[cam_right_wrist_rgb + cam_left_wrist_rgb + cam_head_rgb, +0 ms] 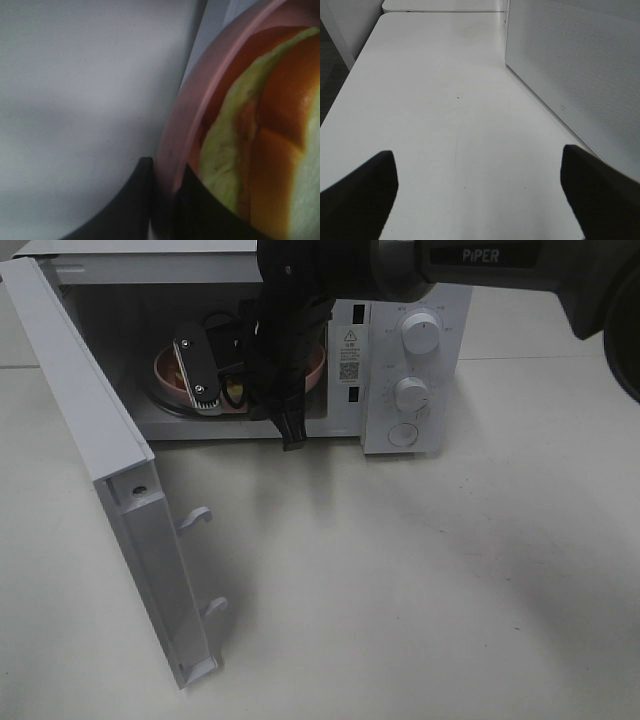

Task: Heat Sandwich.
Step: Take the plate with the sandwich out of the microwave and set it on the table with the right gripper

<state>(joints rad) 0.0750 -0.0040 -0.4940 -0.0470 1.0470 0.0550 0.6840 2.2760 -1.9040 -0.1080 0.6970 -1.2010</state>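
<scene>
Right fingers (165,200) nearly closed on pink plate (175,145) rim beside sandwich (265,150), apparently inside microwave (400,370); left fingers (360,195) wide apart, empty.

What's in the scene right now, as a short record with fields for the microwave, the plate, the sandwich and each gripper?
microwave: white microwave on the table, door swung wide open
plate: pink plate inside the microwave cavity
sandwich: sandwich lies on the plate
right gripper: right gripper reaches into the cavity, fingers closed on the plate's rim
left gripper: left gripper open over bare table, beside the microwave's outer wall, holding nothing
</scene>
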